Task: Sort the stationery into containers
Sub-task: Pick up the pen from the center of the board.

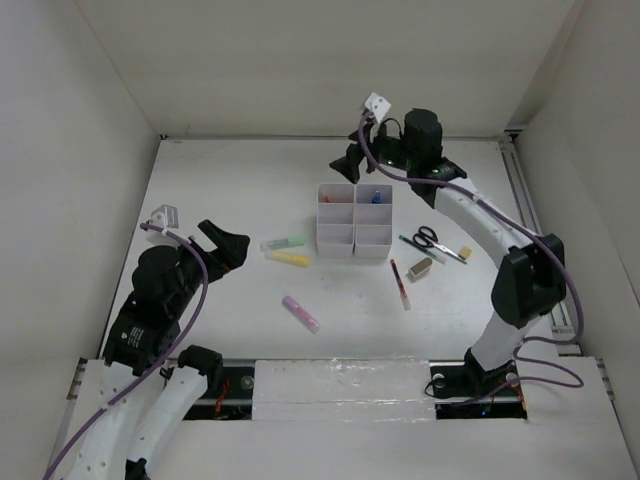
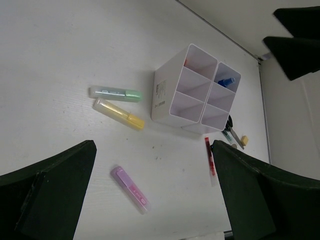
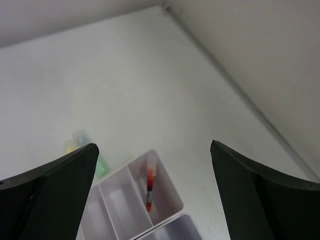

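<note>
The white six-compartment organiser [image 1: 354, 238] stands mid-table. A blue piece [image 1: 378, 196] lies in its far right compartment. An orange-red pen [image 3: 149, 189] stands in the far left one. My right gripper [image 1: 365, 165] is open and empty, just above and behind the organiser [image 3: 167, 197]. My left gripper [image 1: 232, 245] is open and empty at the left, above the table. On the table lie green [image 1: 285, 243], yellow [image 1: 289, 258] and pink [image 1: 300, 314] highlighters, a red pen [image 1: 400, 284], a beige eraser [image 1: 420, 268] and black-handled scissors [image 1: 430, 240].
A small yellow piece [image 1: 464, 253] lies right of the scissors. White walls close in the table on the left, back and right. In the left wrist view the pink highlighter [image 2: 130, 188] and red pen [image 2: 210, 159] lie between my open fingers, far below.
</note>
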